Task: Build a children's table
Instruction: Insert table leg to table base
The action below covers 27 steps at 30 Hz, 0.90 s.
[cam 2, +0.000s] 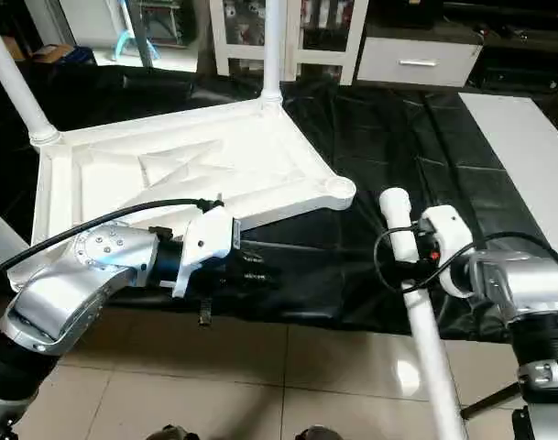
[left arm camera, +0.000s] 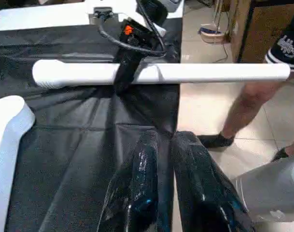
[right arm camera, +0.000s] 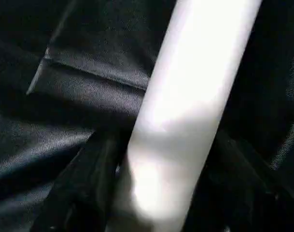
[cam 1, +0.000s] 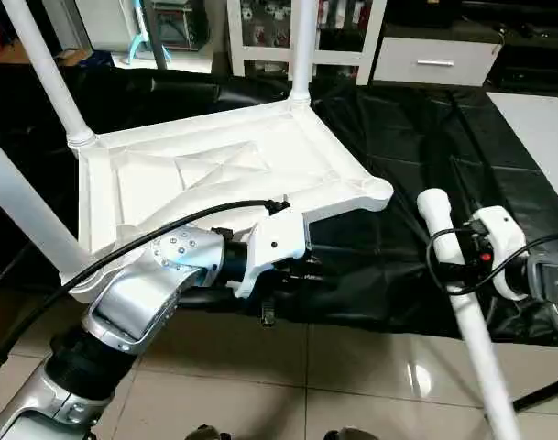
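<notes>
The white table top [cam 1: 214, 170] lies upside down on a black sheet, its ribbed underside facing up. Legs stand in the far-left [cam 1: 49, 78], far-right [cam 1: 301, 46] and near-left [cam 1: 17, 206] corners. The near-right corner socket [cam 1: 375, 190] is open and faces up. My right gripper [cam 1: 451, 252] is shut on a fourth leg [cam 1: 466, 312] a short way below its rounded end, holding it to the right of that socket. My left gripper [left arm camera: 166, 137] hovers over the sheet just in front of the top's near edge, its fingers nearly together with nothing between them.
The black sheet [cam 1: 416, 147] covers a table under the work, with pale tiles [cam 1: 306, 385] nearer me. A white flat board [cam 1: 544, 137] lies at the right. A glass-door cabinet [cam 1: 260, 27] and a drawer unit [cam 1: 434, 60] stand behind. A person's leg [left arm camera: 243, 106] is near the held leg's far end.
</notes>
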Tool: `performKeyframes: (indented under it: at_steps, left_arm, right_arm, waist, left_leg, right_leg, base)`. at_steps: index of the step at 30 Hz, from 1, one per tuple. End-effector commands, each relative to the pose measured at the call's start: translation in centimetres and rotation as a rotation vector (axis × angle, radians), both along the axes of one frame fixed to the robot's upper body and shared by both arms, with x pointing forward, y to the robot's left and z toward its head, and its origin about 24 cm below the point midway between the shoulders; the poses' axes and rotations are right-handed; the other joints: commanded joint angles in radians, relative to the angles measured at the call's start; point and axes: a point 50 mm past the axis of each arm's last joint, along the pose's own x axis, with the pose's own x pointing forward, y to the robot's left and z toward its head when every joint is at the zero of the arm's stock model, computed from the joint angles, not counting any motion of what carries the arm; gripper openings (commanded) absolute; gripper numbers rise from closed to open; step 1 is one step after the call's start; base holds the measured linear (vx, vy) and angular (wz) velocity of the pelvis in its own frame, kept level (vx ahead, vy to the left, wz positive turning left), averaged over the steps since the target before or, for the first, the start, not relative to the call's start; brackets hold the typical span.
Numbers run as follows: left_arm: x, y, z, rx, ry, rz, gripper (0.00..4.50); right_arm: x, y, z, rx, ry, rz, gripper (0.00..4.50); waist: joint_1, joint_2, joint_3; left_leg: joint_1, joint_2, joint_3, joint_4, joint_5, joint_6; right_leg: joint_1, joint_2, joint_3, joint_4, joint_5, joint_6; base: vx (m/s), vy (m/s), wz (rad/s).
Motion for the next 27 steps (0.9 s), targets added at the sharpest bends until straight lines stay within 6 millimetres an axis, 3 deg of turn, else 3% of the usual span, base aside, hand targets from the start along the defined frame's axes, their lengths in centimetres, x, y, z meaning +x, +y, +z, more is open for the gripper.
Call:
performKeyframes:
  at_steps: [1, 8, 9, 10, 12, 14, 18, 19, 20, 23, 25, 27]
  left_arm:
    - [0.4, 0.2, 0.4, 0.001, -0.025, 0.028, 0.70]
    - [1.1, 0.3, 1.0, -0.048, -0.049, 0.093, 0.70]
    - [1.3, 0.4, 1.2, -0.066, -0.057, 0.117, 0.70]
    - [1.4, 0.4, 1.2, -0.073, -0.059, 0.124, 0.70]
    - [1.7, 0.5, 1.4, -0.091, -0.064, 0.148, 0.70]
    - [2.7, 0.9, 2.1, -0.150, -0.091, 0.253, 0.70]
    - [3.7, 1.3, 2.6, -0.205, -0.100, 0.367, 0.70]
    - [4.4, 1.6, 3.0, -0.243, -0.126, 0.437, 0.70]
    - [4.4, 1.6, 3.0, -0.247, -0.128, 0.443, 0.70]
    - [4.9, 1.4, 3.8, -0.337, -0.102, 0.495, 0.70]
    - [5.1, 0.8, 3.9, -0.414, 0.009, 0.523, 0.70]
    - [4.9, -0.7, 3.5, -0.528, 0.240, 0.507, 0.98]
  right_arm:
    - [-0.3, -0.4, -0.4, 0.037, 0.014, -0.038, 2.46]
    - [-1.2, -1.0, -0.2, 0.169, -0.029, -0.112, 1.89]
    - [-1.3, -1.1, 0.1, 0.208, -0.051, -0.140, 1.83]
    - [-1.3, -1.1, 0.2, 0.221, -0.060, -0.151, 1.80]
    - [-1.4, -1.1, 0.4, 0.247, -0.077, -0.162, 1.77]
    - [-1.8, -0.8, 1.6, 0.336, -0.135, -0.180, 1.76]
    - [-2.2, -0.6, 2.8, 0.379, -0.192, -0.159, 1.75]
    - [-2.4, -0.4, 3.9, 0.405, -0.225, -0.149, 1.75]
    - [-2.4, -0.4, 4.0, 0.408, -0.231, -0.147, 1.75]
    - [-1.5, 0.4, 7.6, 0.534, -0.380, -0.125, 1.75]
    - [-0.5, 1.2, 10.2, 0.673, -0.498, -0.110, 1.75]
    - [0.6, 3.0, 13.2, 0.851, -0.629, -0.059, 1.75]
  waist:
    - [0.001, -0.018, -0.087]
    - [0.011, -0.020, -0.095]
    - [0.012, -0.020, -0.095]
    - [0.010, -0.030, -0.093]
    - [0.015, -0.026, -0.095]
    - [0.015, -0.033, -0.093]
    - [0.017, -0.032, -0.093]
    - [0.019, -0.032, -0.092]
    - [0.021, -0.033, -0.095]
    - [0.020, -0.030, -0.098]
    - [0.016, -0.030, -0.099]
    - [0.018, -0.026, -0.101]
  left_leg:
    - [0.006, 0.003, 0.010, -0.058, -0.158, 0.041]
    - [0.007, 0.004, 0.012, -0.054, -0.137, 0.055]
    - [0.006, 0.004, 0.012, -0.054, -0.137, 0.056]
    - [0.005, 0.003, 0.014, -0.054, -0.141, 0.058]
    - [0.006, 0.003, 0.011, -0.055, -0.135, 0.054]
    - [0.006, 0.003, 0.012, -0.055, -0.142, 0.048]
    - [0.005, 0.002, 0.011, -0.055, -0.145, 0.044]
    - [0.009, 0.002, 0.012, -0.054, -0.148, 0.044]
    - [0.004, 0.001, 0.009, -0.055, -0.131, 0.048]
    - [0.005, 0.000, 0.009, -0.054, -0.119, 0.048]
    - [0.004, -0.004, 0.010, -0.051, -0.116, 0.040]
    - [0.010, -0.002, 0.012, -0.048, -0.119, 0.042]
  right_leg:
    - [0.053, -0.028, 0.021, -0.067, -0.203, -0.253]
    - [0.058, -0.031, 0.021, -0.064, -0.165, -0.270]
    - [0.059, -0.030, 0.020, -0.063, -0.168, -0.267]
    - [0.058, -0.029, 0.022, -0.067, -0.178, -0.261]
    - [0.056, -0.032, 0.020, -0.066, -0.206, -0.252]
    - [0.056, -0.031, 0.021, -0.068, -0.230, -0.232]
    - [0.055, -0.031, 0.020, -0.072, -0.267, -0.205]
    - [0.053, -0.029, 0.022, -0.075, -0.269, -0.200]
    - [0.058, -0.031, 0.019, -0.071, -0.256, -0.197]
    - [0.054, -0.031, 0.018, -0.071, -0.258, -0.192]
    - [0.052, -0.032, 0.017, -0.064, -0.248, -0.210]
    - [0.047, -0.030, 0.017, -0.065, -0.243, -0.217]
  base:
    - [0.000, 0.000, 0.00]
    - [0.000, 0.000, 0.00]
    - [0.000, 0.000, 0.00]
    - [0.000, 0.000, 0.00]
    - [0.000, 0.000, 0.00]
    - [0.000, 0.000, 0.00]
    - [0.000, 0.000, 0.00]
    - [0.000, 0.000, 0.00]
    - [0.000, 0.000, 0.00]
    - [0.000, 0.000, 0.00]
    - [0.000, 0.000, 0.00]
    - [0.000, 0.000, 0.00]
